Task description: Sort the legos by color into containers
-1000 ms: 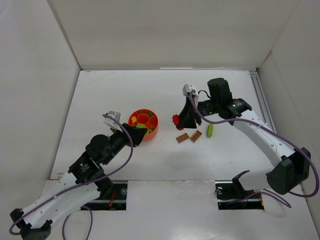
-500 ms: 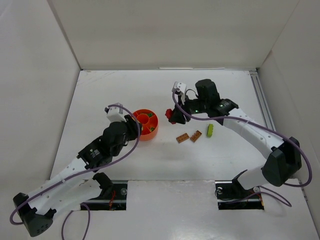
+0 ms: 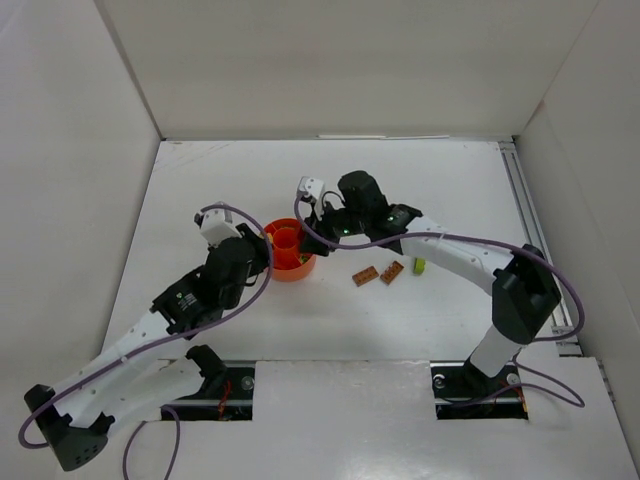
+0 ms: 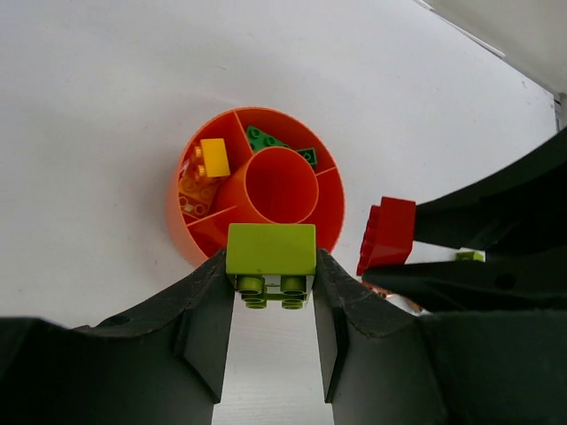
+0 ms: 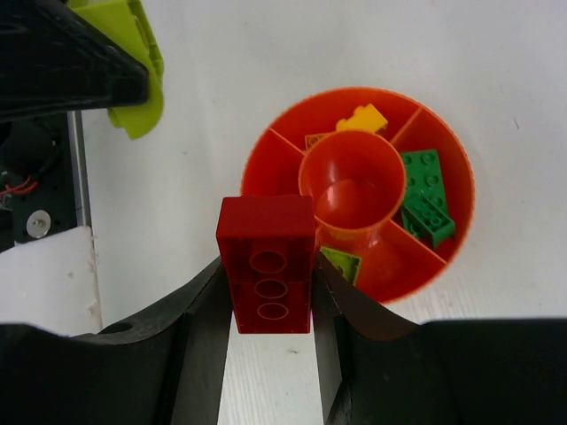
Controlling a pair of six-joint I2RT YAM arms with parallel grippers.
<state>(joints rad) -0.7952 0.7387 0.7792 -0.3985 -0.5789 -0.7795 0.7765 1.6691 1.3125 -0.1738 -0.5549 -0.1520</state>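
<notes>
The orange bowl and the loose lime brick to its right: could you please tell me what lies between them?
Two brown bricks lie on the table between the bowl and lime brick, in the top view.

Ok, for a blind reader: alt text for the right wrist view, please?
The right gripper holds a red brick beside an orange divided bowl containing green, lime and yellow bricks. Top left, another lime brick shows behind a dark finger.
</notes>
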